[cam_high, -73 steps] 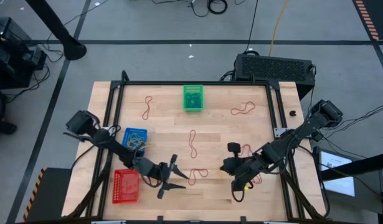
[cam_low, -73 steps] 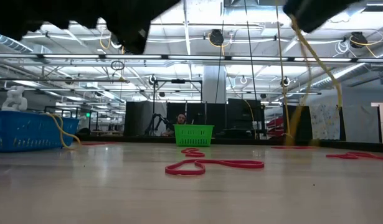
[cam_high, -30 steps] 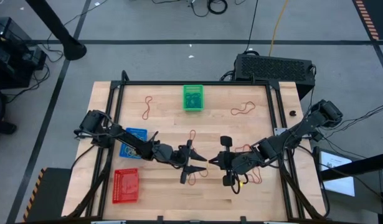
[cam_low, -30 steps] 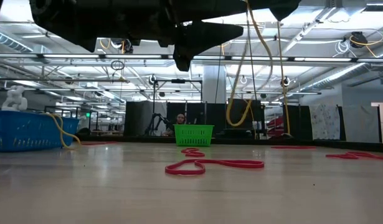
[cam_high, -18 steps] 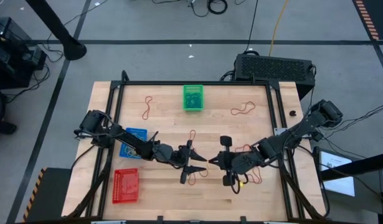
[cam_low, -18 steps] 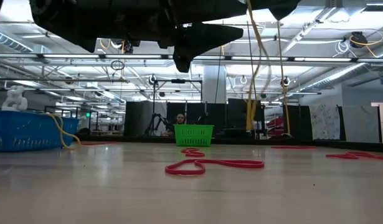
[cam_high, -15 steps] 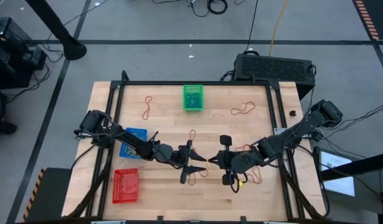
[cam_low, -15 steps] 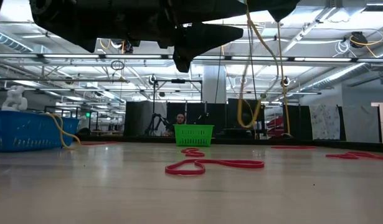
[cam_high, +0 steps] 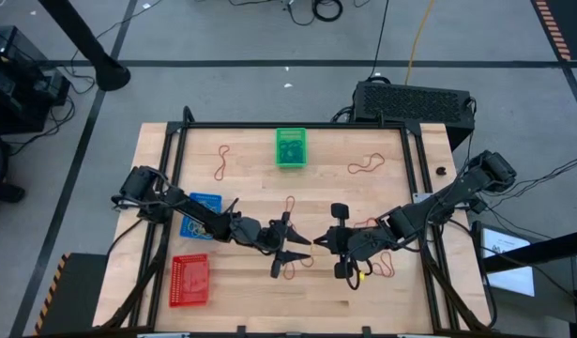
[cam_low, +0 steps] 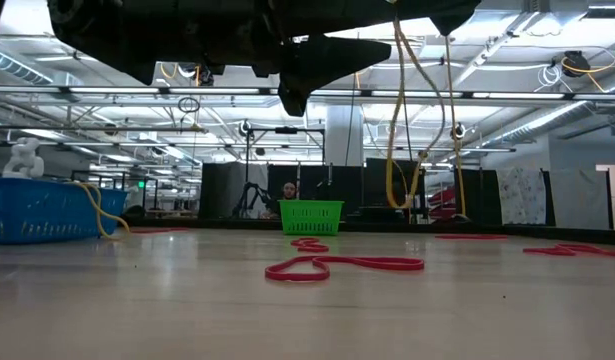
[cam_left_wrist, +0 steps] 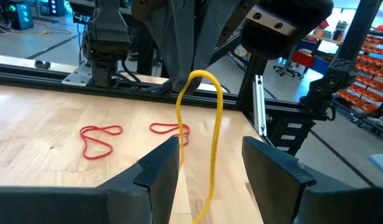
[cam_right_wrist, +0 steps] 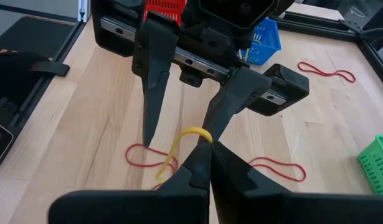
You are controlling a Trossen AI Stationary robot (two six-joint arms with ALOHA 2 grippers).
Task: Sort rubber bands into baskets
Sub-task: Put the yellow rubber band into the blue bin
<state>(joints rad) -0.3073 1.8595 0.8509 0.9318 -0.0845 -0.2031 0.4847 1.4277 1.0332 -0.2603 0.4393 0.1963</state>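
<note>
My right gripper (cam_high: 318,242) is shut on a yellow rubber band (cam_left_wrist: 211,130) above the table's middle. My left gripper (cam_high: 290,246) faces it, open. In the left wrist view its two fingers (cam_left_wrist: 161,167) stand on either side of the hanging band; whether one touches it I cannot tell. Red rubber bands (cam_high: 293,266) lie flat on the wood below and around. The green basket (cam_high: 290,147) stands at the far edge. The blue basket (cam_high: 202,214) and the red basket (cam_high: 189,280) stand at the left. My right gripper pinches the top of the yellow band's loop (cam_right_wrist: 194,132) between its two fingertips. The fingers slant downward and come from the table's right. The band hangs slack below them as a long narrow loop (cam_low: 395,150), clear of the table.
More red bands lie at the far left (cam_high: 222,161), the far right (cam_high: 367,165), the middle (cam_high: 290,214) and under my right arm (cam_high: 380,263). A large black box (cam_high: 412,99) stands beyond the far right corner. A black frame rail (cam_high: 293,126) runs around the tabletop.
Both grippers have come face to face over the table's middle. The yellow band has swung and twisted below my right gripper, and its hanging loop now looks narrower.
</note>
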